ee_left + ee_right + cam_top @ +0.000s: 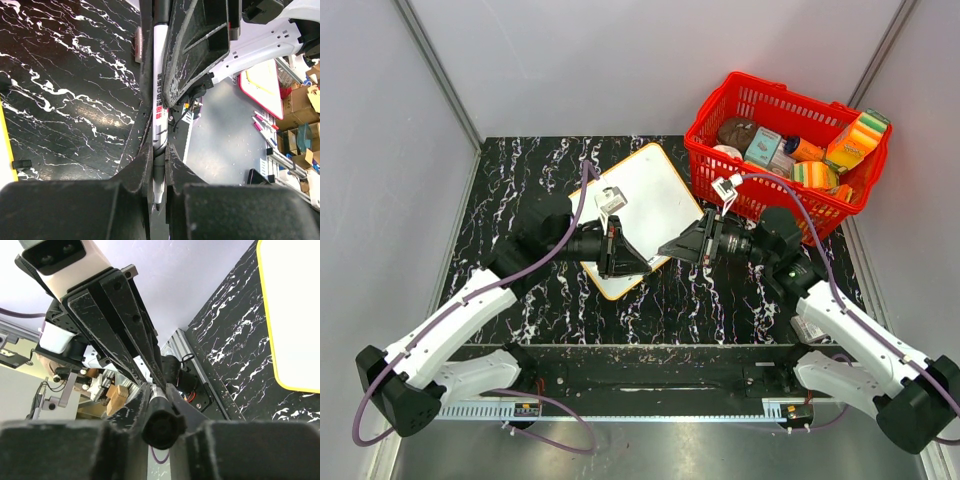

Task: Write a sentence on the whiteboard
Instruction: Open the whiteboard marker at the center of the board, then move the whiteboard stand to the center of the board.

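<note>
Robotics lab (aluminium booth frame (439, 75), cardboard boxes (299, 102))

1. The whiteboard (645, 190) is showing a smooth, glossy white face.
2. The table (520, 180) is gleaming like polished black marble.
3. The basket (790, 97) at its far right corner is looking like shiny red plastic.
4. The marker (160, 60) is showing a smooth white plastic barrel.
5. The right gripper (159, 97) is showing scratched, matt black plastic fingers (195, 55).

Blank orange-rimmed whiteboard (655, 195) lies flat, angled diagonally.

White whiteboard (650, 190), yellow-rimmed; red basket (710, 110).
</note>
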